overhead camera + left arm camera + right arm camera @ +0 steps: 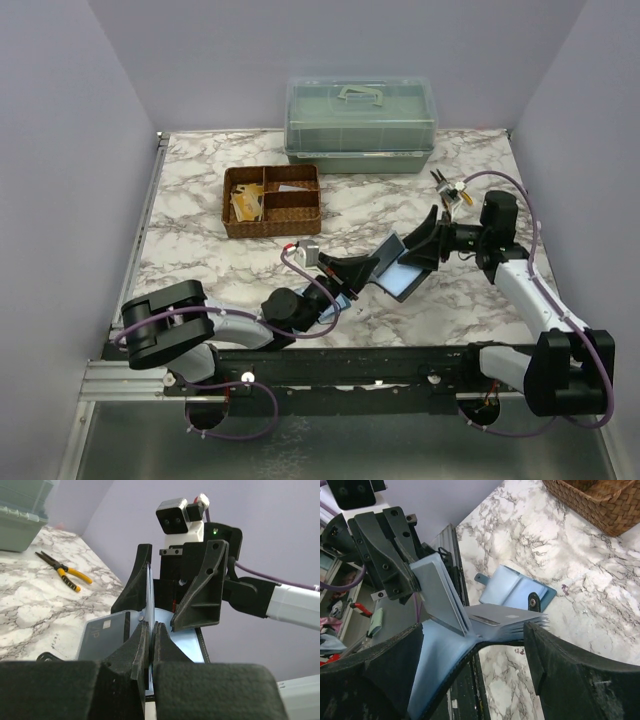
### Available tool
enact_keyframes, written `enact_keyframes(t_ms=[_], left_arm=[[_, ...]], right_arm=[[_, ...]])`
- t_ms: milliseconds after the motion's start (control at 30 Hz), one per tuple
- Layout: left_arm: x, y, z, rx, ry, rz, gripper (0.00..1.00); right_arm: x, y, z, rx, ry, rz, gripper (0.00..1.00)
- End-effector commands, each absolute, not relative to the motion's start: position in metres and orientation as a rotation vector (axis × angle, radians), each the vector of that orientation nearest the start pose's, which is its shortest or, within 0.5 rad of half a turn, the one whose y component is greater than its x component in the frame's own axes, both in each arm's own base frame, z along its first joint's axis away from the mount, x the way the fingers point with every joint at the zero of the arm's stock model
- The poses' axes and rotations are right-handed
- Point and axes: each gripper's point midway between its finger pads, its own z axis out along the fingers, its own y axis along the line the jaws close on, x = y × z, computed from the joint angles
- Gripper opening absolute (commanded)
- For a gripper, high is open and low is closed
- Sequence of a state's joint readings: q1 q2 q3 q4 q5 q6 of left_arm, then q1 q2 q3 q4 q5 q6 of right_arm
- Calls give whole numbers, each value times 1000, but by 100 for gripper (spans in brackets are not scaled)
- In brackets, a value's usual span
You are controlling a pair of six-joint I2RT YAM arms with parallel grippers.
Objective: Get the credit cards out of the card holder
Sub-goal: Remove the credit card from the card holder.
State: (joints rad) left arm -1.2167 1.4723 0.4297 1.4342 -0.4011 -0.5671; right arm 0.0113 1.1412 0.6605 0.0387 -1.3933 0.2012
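Three views: one fixed overhead, two riding the wrists at close range.

The top camera looks down and forward from behind the arm bases, taking in the whole marble table [190, 200] up to the back wall. The left wrist camera sights low along the left gripper [151, 627] toward the opposite arm. The right wrist camera looks back past the right gripper [472, 630]. All three share the card holder [395, 265]. The pliers [450, 190] appear in the top and left views, the wicker basket [270, 230] in the top and right.
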Motion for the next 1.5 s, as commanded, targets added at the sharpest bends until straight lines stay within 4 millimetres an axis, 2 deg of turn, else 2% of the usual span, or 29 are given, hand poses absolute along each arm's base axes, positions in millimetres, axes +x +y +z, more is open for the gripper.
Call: enact_keyframes(t_ms=[0,267,333,433,533,633,733,833,1033,1200,1333,1467], left_arm=[[186,-361,273,-8,1218,-1354,0],[201,-364,264,79,1263,-1162,0],[204,-365,261,99,1275,-1118,0],[208,-368,254,126,1289,-1073,0],[210,-370,250,141,1297,-1043,0],[214,-366,247,149,1302,-991,0],[216,-363,246,167,1306,-949,0],[217,-363,245,196,1314,-913,0],[221,-366,246,259,1323,-777,0],[222,-374,249,304,1311,-655,0],[224,-379,247,318,1311,-572,0],[222,-383,247,310,1312,-604,0]], right_arm=[[222,176,204,-717,1781,1550,86],[237,184,174,-673,1951,1514,77],[240,187,171,-667,1966,1522,73],[244,189,167,-641,1989,1563,62],[247,191,165,-623,2010,1603,58],[249,192,162,-611,2032,1591,61],[250,190,160,-606,2045,1548,77],[251,188,158,-594,2067,1503,82],[262,182,144,-538,2164,1383,80],[264,182,140,-499,2214,1374,79],[262,185,145,-464,2223,1427,77],[255,192,157,-450,2169,1566,73]])
